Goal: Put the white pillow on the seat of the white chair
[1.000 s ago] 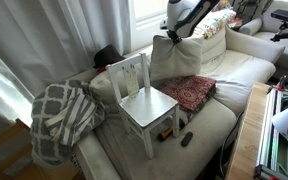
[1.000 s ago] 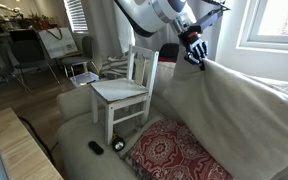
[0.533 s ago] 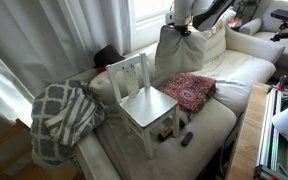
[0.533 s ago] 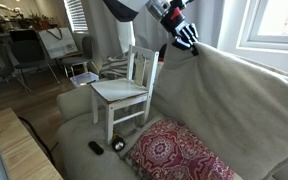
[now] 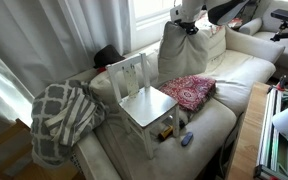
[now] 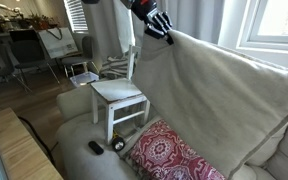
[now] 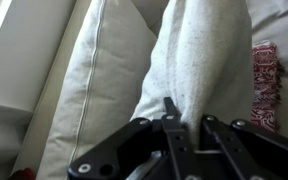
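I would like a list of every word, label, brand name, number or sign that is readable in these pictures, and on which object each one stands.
No readable text in any view.
The white pillow, the white chair, the red patterned cushion and the lattice blanket show no writing.
The small dark object on the sofa is too small to tell whether it bears a marking.

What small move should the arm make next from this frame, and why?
Probably carry the white pillow sideways toward the white chair, keeping it raised. The gripper is shut on the pillow's top, and the pillow hangs off to one side of the chair, near the red patterned cushion. The chair's seat is bare, so nothing there blocks the pillow.
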`<act>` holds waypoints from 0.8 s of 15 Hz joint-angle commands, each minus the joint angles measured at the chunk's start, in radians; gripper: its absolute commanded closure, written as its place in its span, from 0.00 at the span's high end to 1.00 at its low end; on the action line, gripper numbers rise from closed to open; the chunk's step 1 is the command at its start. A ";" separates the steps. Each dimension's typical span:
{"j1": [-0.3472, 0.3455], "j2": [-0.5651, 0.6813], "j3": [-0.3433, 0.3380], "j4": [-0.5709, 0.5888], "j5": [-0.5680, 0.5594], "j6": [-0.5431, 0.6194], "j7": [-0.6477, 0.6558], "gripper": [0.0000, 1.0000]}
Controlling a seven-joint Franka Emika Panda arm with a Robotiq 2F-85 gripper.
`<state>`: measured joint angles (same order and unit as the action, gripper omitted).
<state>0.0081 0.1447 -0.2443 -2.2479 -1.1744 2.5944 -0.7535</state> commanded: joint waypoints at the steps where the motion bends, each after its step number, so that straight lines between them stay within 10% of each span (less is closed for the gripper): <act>1: -0.054 -0.009 0.055 -0.005 -0.004 -0.008 0.001 0.17; 2: -0.056 -0.011 0.055 -0.007 -0.004 -0.008 0.001 0.04; 12: -0.018 -0.122 0.247 -0.056 0.164 0.018 -0.238 0.04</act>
<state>-0.0303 0.1263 -0.0395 -2.2697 -1.0423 2.6389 -0.9041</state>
